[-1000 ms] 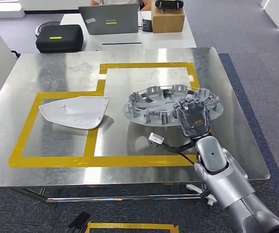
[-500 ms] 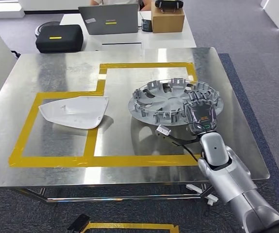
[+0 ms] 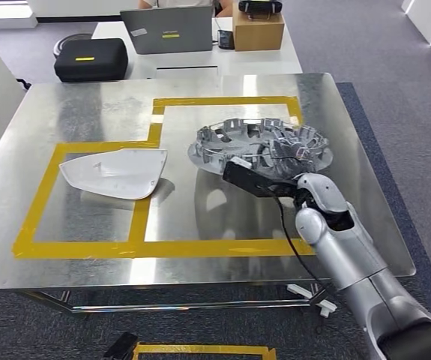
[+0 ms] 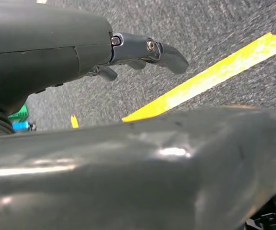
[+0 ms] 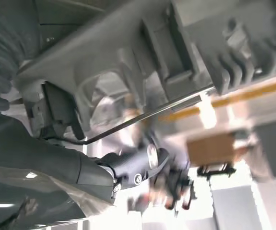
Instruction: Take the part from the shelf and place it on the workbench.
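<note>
Head view, right hand point(image 3: 292, 161) with fingers grasping the near rim of the grey wheel cover point(image 3: 258, 146), cover over the steel bench point(image 3: 88, 105), white mirror shell point(image 3: 117, 172) apart, left hand point(image 4: 143, 50) fingers loosely apart, holding nothing.

Grey carpet floor point(image 3: 371, 52), white desk point(image 3: 202, 64) behind, laptop point(image 3: 166, 30), cardboard box point(image 3: 258, 30), black case point(image 3: 91, 58)
</note>
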